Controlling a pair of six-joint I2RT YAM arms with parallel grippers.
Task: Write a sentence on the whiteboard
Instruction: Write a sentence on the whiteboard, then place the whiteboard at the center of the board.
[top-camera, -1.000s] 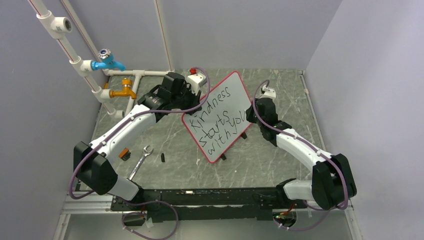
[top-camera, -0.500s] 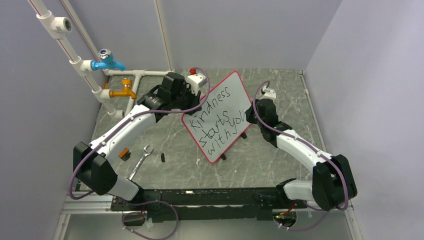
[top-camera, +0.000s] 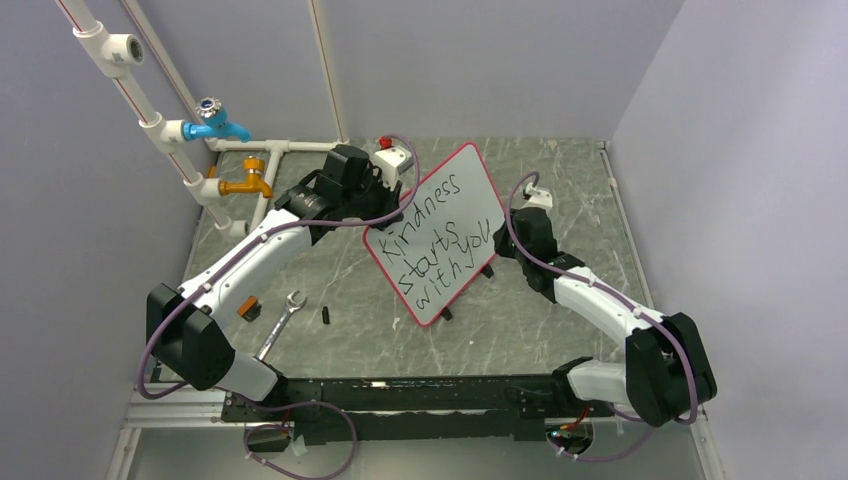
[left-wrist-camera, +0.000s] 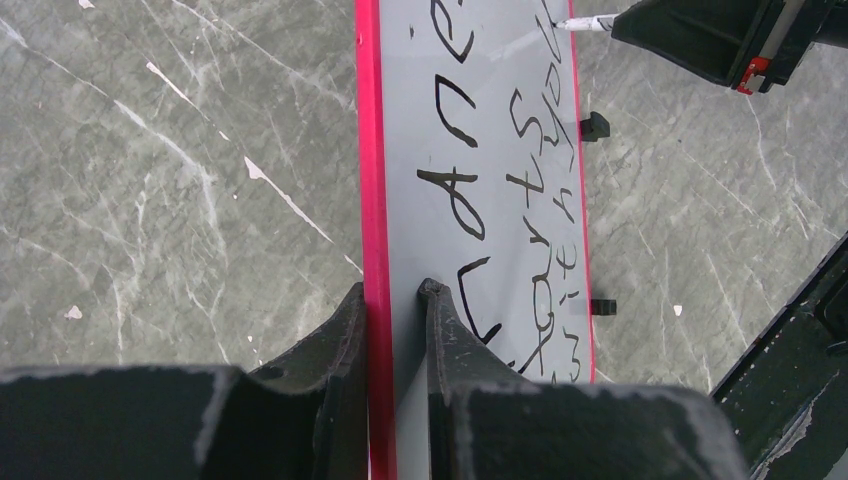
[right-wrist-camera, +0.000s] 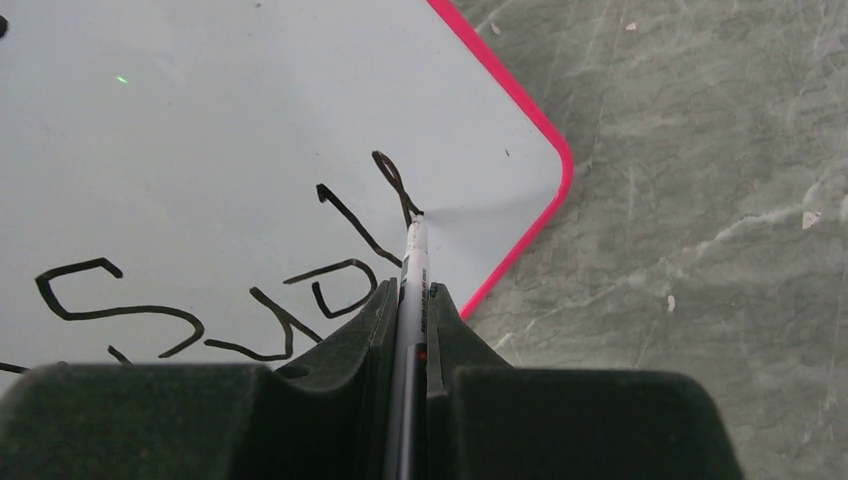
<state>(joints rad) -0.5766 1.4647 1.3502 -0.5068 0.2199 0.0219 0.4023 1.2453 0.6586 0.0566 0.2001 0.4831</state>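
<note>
Jaws of the left gripper (left-wrist-camera: 395, 292) clamped the whiteboard (left-wrist-camera: 408, 110) by its rim; the right gripper (right-wrist-camera: 408, 292) pinched a marker (right-wrist-camera: 414, 250) between its jaws, tip seemingly touching the sentence (top-camera: 435, 240).

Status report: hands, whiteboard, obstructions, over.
Left hand shut on whiteboard rim. Right hand shut on marker, tip at end of sentence. Wrench lies clear, left.
</note>
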